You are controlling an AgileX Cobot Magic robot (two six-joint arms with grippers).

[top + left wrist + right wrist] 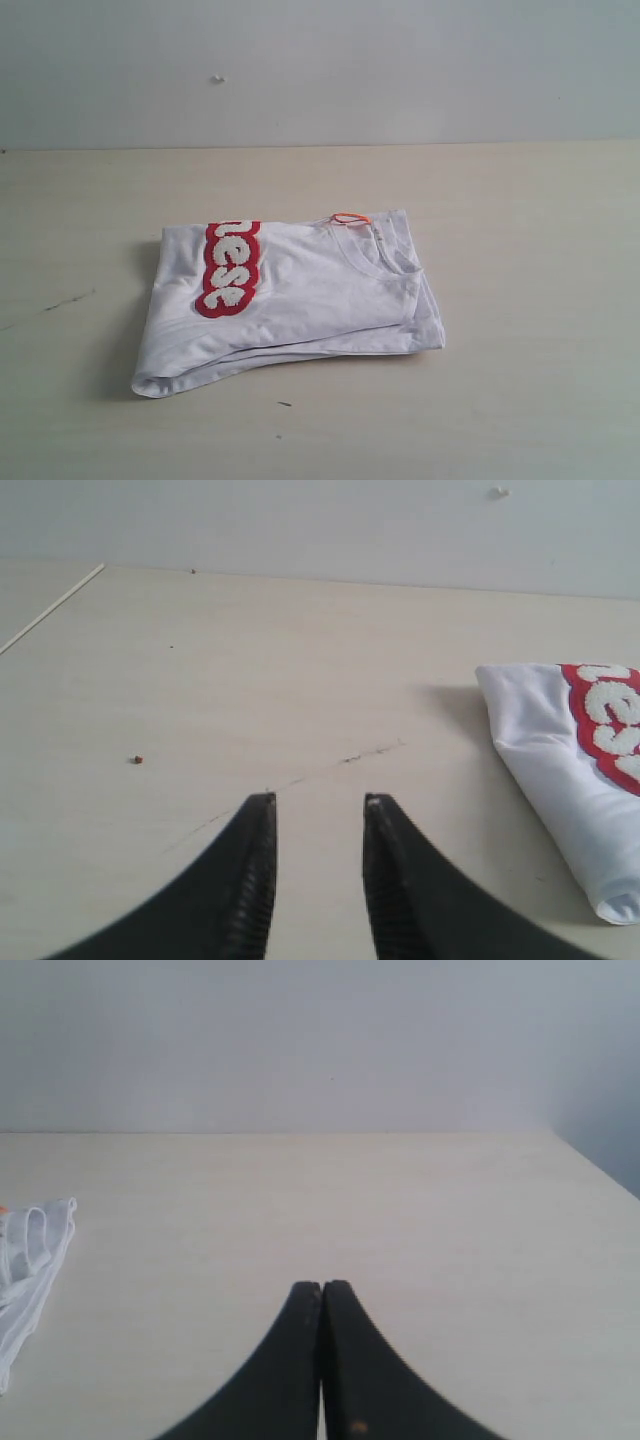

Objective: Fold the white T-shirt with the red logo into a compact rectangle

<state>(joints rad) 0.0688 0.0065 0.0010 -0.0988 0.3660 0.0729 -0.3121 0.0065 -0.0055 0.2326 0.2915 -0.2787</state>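
Note:
The white T-shirt (300, 300) lies folded into a rough rectangle in the middle of the table, collar and orange tag (351, 217) toward the back right. Part of the red logo (230, 266) shows on top as a strip near its left side. Neither gripper appears in the exterior view. My left gripper (318, 800) hovers open over bare table, apart from the shirt's folded edge (560, 770). My right gripper (322, 1285) is shut with nothing between its fingers, and the shirt's collar end (30, 1250) lies well off to one side.
The pale wooden table (520, 250) runs back to a plain grey wall (320, 60). A thin dark scratch (370, 752) and a small red speck (137, 759) mark the tabletop near the left gripper. The table's edge (600, 1170) shows in the right wrist view.

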